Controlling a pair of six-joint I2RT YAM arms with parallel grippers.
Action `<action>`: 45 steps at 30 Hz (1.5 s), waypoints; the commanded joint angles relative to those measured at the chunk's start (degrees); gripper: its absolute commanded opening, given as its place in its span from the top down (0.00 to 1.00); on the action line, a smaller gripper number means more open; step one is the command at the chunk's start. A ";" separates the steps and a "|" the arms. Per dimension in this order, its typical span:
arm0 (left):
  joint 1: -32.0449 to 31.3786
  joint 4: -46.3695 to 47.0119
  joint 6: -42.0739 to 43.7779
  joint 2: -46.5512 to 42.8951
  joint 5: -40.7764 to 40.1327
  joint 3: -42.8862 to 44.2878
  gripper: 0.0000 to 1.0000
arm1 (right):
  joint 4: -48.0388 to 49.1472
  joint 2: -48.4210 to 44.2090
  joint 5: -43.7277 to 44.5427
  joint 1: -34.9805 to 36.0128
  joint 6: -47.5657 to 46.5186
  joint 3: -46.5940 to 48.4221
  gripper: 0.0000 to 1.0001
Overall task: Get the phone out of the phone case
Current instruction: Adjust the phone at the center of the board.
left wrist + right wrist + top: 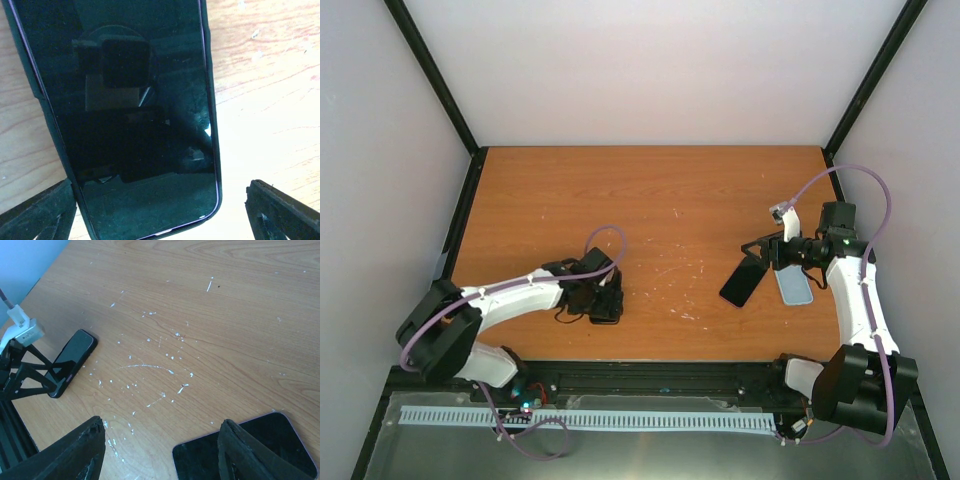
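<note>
A black phone in a dark case (125, 115) lies screen up on the wooden table and fills the left wrist view. My left gripper (160, 205) is open and hangs low over the phone's near end, one finger (40, 210) against the case's left edge and the other (280, 210) apart from it on the right. In the top view this gripper (603, 297) covers most of the phone (607, 312). My right gripper (760, 254) is open and empty above a second black phone (744, 281), whose corner shows in the right wrist view (250, 450).
A light blue-grey flat case or phone back (794, 286) lies just right of the second phone. The table (650, 200) is scratched with white marks (150, 365). Black frame posts stand at the back corners. The left gripper and its phone (72, 362) show far left in the right wrist view.
</note>
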 commanded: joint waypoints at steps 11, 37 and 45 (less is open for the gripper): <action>-11.36 18.30 3.54 23.79 11.88 22.83 0.10 | 1.26 0.64 1.38 0.32 0.63 -0.34 0.38; -9.88 19.46 2.46 6.43 0.66 5.39 0.15 | -2.31 21.67 32.09 28.19 -4.08 2.91 0.93; -9.84 19.53 1.32 2.11 -1.75 3.28 0.15 | -0.87 29.40 37.20 33.64 -1.57 4.66 0.95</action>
